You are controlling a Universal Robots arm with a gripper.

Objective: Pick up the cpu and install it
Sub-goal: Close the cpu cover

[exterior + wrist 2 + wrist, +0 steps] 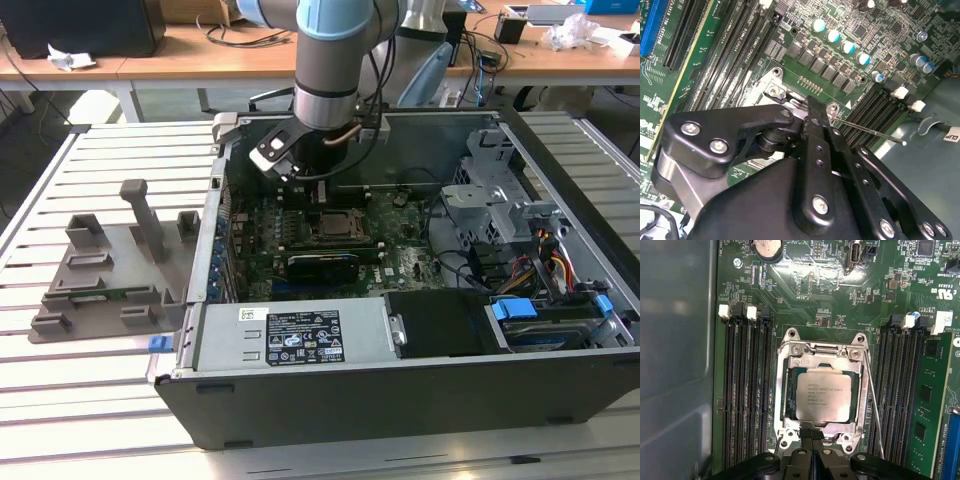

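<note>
First wrist view: cpu (821, 393) in socket (790, 352) nr hand (812, 434).

We see the cpu (821, 392) as a flat square chip with a dull silver metal top carrying faint rows of print, and a thin darker rim showing along its edges. It lies level, metal side up, seated squarely inside the socket frame (815, 351), whose silver plate borders it on all four sides. Its edges run parallel to the frame's, with no corner lifted that we can make out.
</note>
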